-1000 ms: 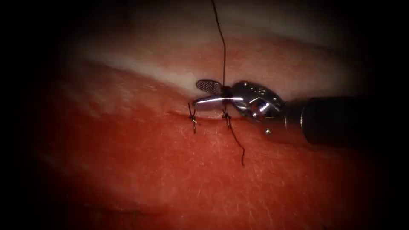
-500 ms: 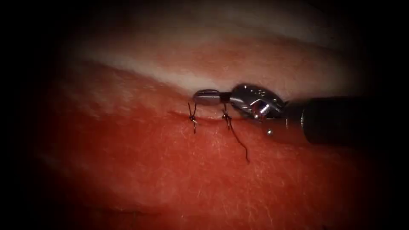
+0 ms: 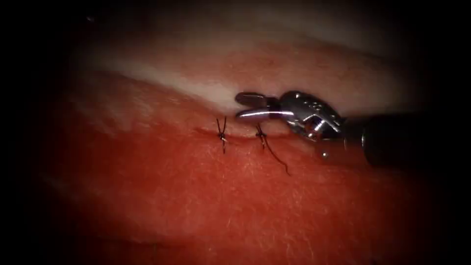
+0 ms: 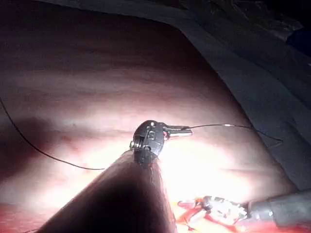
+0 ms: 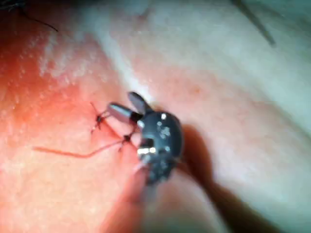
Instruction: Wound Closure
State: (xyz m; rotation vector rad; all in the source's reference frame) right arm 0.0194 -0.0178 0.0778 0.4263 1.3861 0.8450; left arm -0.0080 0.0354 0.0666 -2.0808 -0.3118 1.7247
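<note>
Progress check: 2 knotted stitches sit across the cut in the tissue in the endoscope view. The left stitch has short trimmed ends. The right stitch has one longer tail trailing down and to the right over the red surface.

1 s ago a long strand ran straight up from that right knot, between the spread jaws of the right tool. Half a second ago the jaws were closed and the strand above them was gone, so it looks like it got snipped there. Now the jaws are parted again, with nothing between them. The tool has lifted a bit up and to the right, and hangs just above the cut, near the right stitch but not touching it.

In the left wrist view the left tool is well away from the stitches over pale tissue. Its jaws look closed on the thread, which leads off from the tip in a thin line, while another length loops across the tissue behind the shaft. I can't tell where the needle is from these views.

So my read is that 2 stitches are tied and the long strand above the right one is cut. The cut looks pulled together between and around the knots. To the right it runs under the right tool, so I can't judge whether that stretch needs another stitch
</note>
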